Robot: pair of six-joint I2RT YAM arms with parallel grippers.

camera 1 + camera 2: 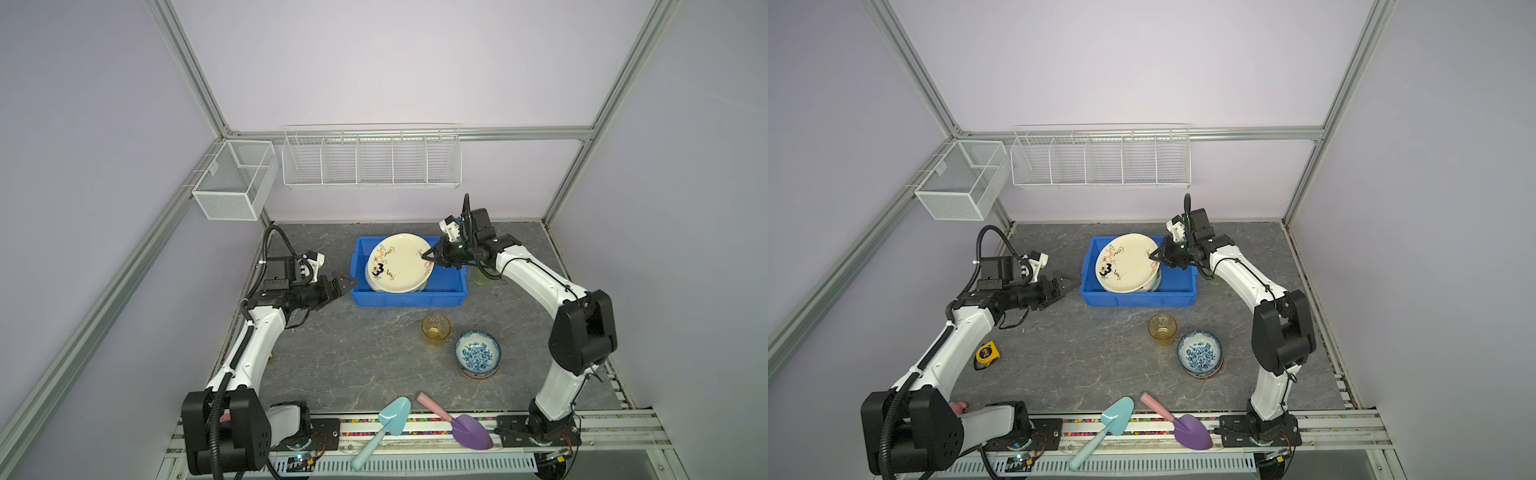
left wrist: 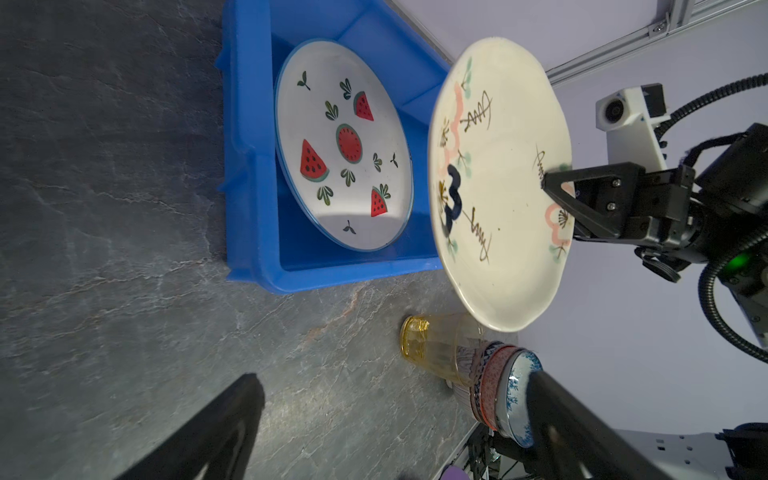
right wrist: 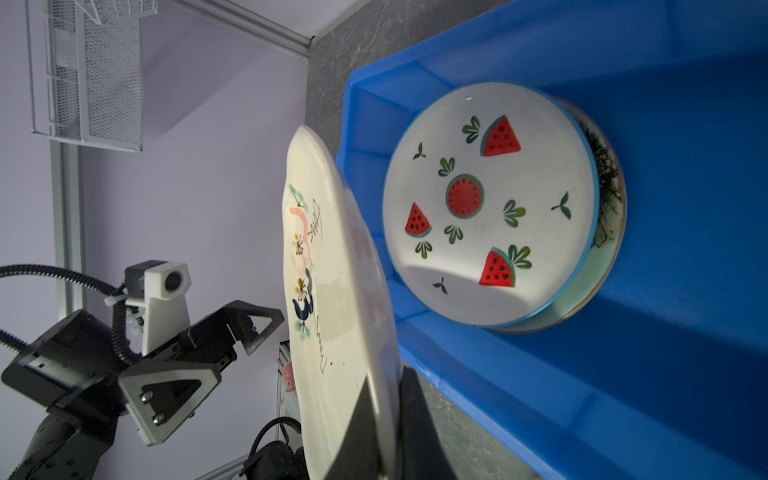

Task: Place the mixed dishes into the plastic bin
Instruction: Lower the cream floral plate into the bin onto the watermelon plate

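Note:
My right gripper is shut on the rim of the cream scribbled plate and holds it tilted above the blue plastic bin. In the right wrist view the fingers pinch that plate's edge. Inside the bin a white watermelon-print plate lies on a pale green plate. My left gripper stands open and empty just left of the bin. On the table in front of the bin are an amber tumbler and a blue-white bowl stacked on other bowls. A green tumbler is partly hidden behind the right arm.
A teal toy shovel and a purple one lie at the table's front edge. A yellow tape measure sits beside the left arm. White wire baskets hang on the back wall and the left frame.

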